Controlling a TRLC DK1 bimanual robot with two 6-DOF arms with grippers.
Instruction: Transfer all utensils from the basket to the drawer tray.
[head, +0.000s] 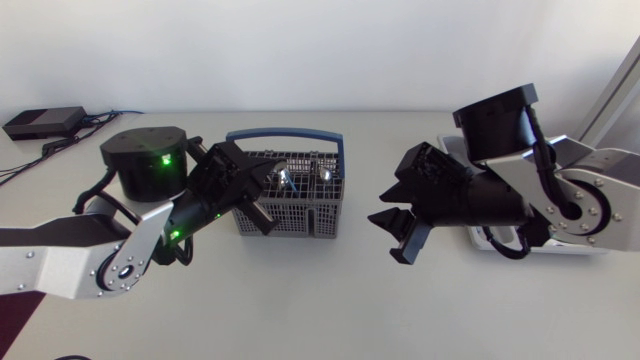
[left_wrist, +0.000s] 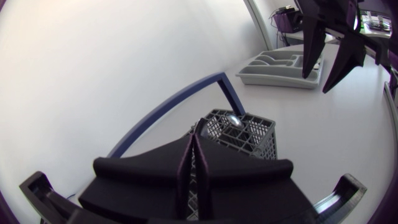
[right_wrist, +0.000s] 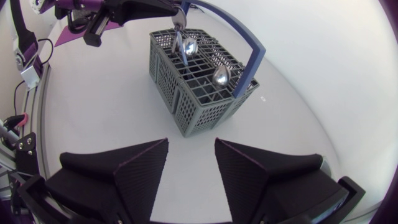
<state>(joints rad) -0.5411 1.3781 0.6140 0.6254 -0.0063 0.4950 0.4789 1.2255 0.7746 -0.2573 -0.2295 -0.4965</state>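
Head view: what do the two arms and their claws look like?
The left arm and right arm have silver-grey links and large black cylindrical joints. Green lights glow on the left arm. Black cables loop beside both. The left claw and right claw are matte black, each with two broad wedge-shaped fingers.

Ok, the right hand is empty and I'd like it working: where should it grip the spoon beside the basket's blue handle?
Take the spoon by its bowl, the only part standing above the basket grid; its stem is down in a cell. Bring the right hand straight down from above, probably on the side away from the blue handle, which rises close beside it.
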